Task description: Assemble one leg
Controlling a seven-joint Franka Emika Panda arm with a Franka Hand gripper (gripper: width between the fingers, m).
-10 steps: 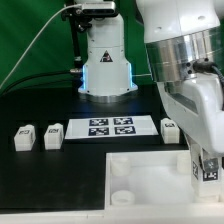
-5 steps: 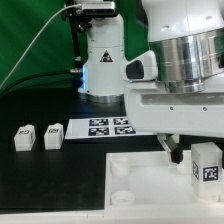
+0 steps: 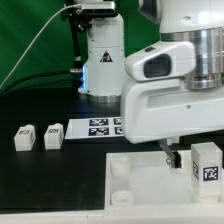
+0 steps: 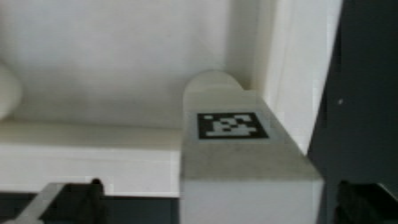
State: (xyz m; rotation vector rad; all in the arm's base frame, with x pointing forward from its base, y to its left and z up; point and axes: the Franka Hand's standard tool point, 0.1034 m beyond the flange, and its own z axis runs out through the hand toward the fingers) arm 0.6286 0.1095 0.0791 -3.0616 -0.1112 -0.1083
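One leg [image 3: 207,163], a small white block with a tag facing the camera, stands upright at the white panel's [image 3: 145,185] near corner on the exterior view's right. My gripper [image 3: 198,158] straddles it from above. One dark finger [image 3: 172,157] shows apart from the leg; the other is hidden. In the wrist view the leg [image 4: 246,160] sits between the fingers of my gripper [image 4: 217,198], with a gap to one finger [image 4: 75,200]. The gripper looks open. Two more legs [image 3: 22,138] [image 3: 53,134] stand at the exterior view's left.
The marker board [image 3: 100,127] lies behind the panel, partly covered by my arm. The panel has round sockets [image 3: 120,170] [image 3: 120,197] on the side toward the exterior view's left. The robot base [image 3: 103,70] stands at the back. Black table [image 4: 365,100] shows beside the panel's edge.
My hand has turned about the leg and now covers more of the marker board and a fourth leg beside it. The leg at the panel corner kept its place and facing.
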